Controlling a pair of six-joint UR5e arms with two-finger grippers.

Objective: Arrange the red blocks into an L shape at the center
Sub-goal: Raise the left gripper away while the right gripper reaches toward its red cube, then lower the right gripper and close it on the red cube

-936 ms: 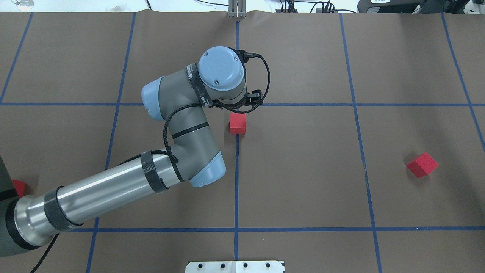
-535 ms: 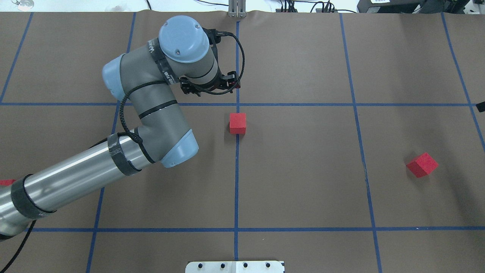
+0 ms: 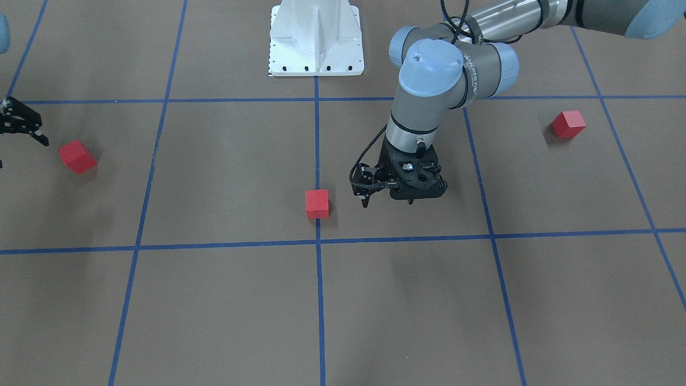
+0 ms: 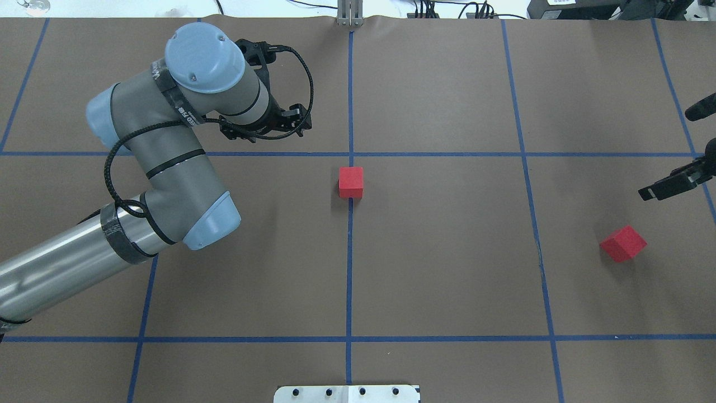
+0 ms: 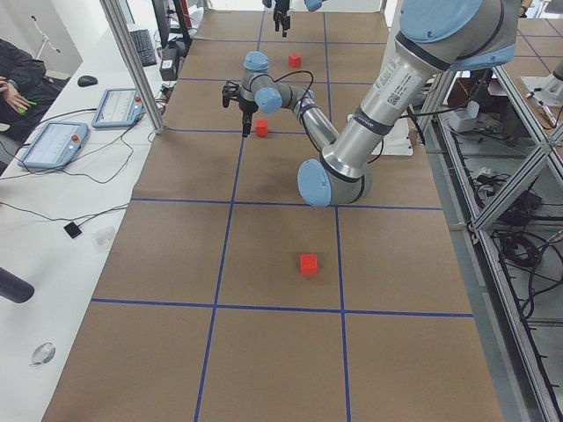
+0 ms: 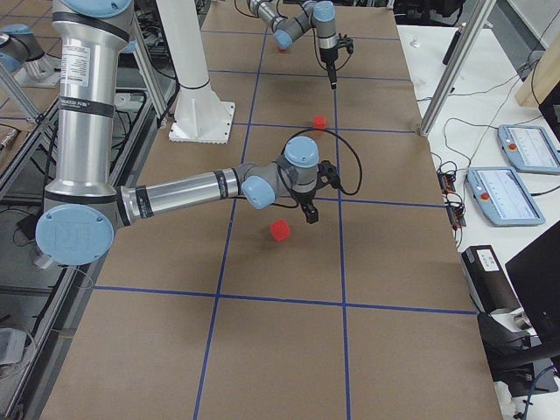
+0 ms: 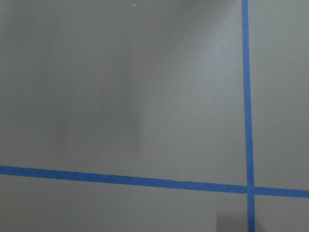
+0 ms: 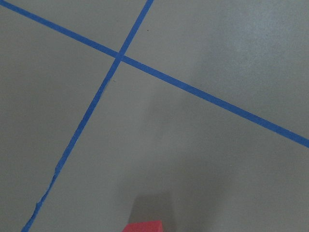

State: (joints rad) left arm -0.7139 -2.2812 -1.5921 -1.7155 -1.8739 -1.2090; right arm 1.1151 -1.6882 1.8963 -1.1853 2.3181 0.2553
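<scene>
Red blocks [image 3: 317, 203]: three counted, all lying on brown paper [image 4: 447, 268], well apart. Centre block [image 4: 351, 182] sits on blue line, just on my side of centre crossing [image 4: 350, 154]. Left block [image 3: 568, 124] and right block [image 4: 622, 243] lie far out. Two grippers, both mine. Left gripper [image 3: 410, 199] hangs empty beside centre block, not touching; jaws spread. Right gripper [image 3: 42, 132] empty, jaws spread, near right block.

Two grey tablets [image 5: 54, 145] and a black mouse [image 5: 86, 81] on the white side desk [image 5: 62, 272].
</scene>
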